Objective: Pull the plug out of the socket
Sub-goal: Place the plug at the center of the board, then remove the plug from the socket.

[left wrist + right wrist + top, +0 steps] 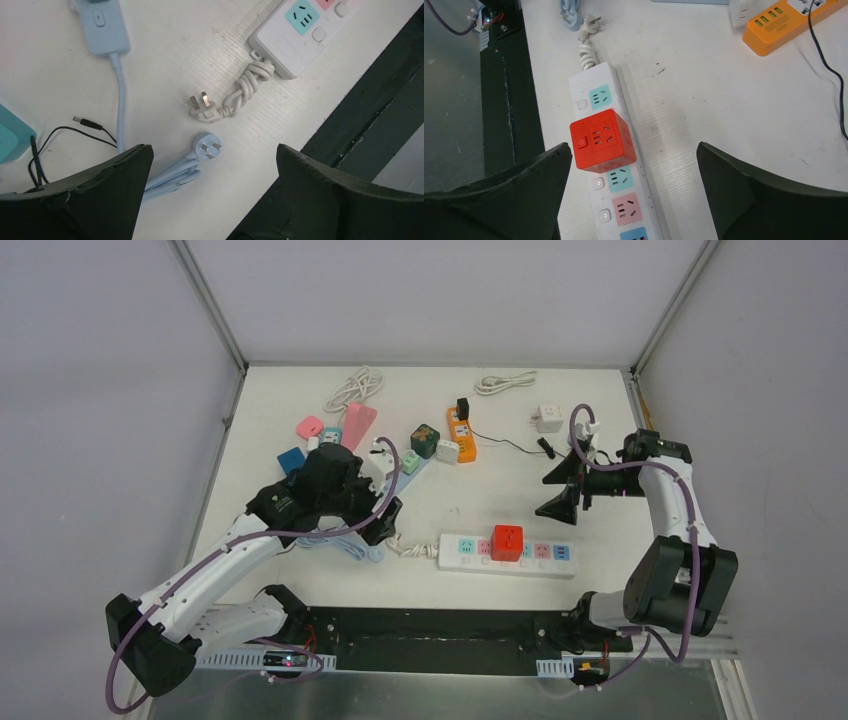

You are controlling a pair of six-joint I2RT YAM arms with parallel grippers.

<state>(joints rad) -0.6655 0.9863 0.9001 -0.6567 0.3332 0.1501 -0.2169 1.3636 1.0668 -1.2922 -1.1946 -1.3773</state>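
A red cube plug [507, 542] [601, 140] sits plugged into the white power strip socket [460, 556] [584, 82] near the table's front edge. My right gripper [548, 496] [634, 147] hangs open above and just behind the strip, its fingers spread wide with nothing between them. In the right wrist view the cube lies close to the left finger. My left gripper [385, 518] [214, 154] is open at the strip's left end [285, 47], over a loose light blue plug [209, 146] and the strip's own white plug [204, 106].
An orange power strip [461, 435] [784, 25], a pink strip [357, 425], several small adapters and coiled white cables [355, 388] lie at the back. A light blue strip [105, 30] and a thin black cable [824, 60] are nearby. A black rail [430, 630] runs along the front edge.
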